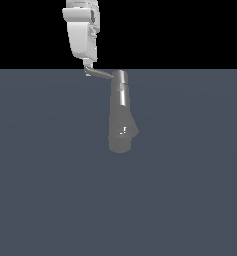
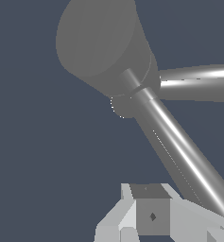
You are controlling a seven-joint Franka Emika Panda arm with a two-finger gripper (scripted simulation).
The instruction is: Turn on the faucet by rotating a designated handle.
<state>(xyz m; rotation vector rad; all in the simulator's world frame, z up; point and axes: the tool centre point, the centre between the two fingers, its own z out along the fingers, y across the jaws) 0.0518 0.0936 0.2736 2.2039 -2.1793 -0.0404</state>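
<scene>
Gripper nearest the wrist camera, its opening not discernible, met the outer tip of the handle; faucet stood upright on the tabletop.

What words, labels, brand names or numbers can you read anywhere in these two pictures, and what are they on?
None. The faucet, its handle, the gripper and the floor carry no readable text. A small dark diamond on the gripper in the wrist view is a mark, not a letter.

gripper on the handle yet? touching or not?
Cannot tell. In the exterior view the gripper meets the handle tip, but overlap could be depth. The wrist view shows the rod beside the fingers, no plain contact.
</scene>
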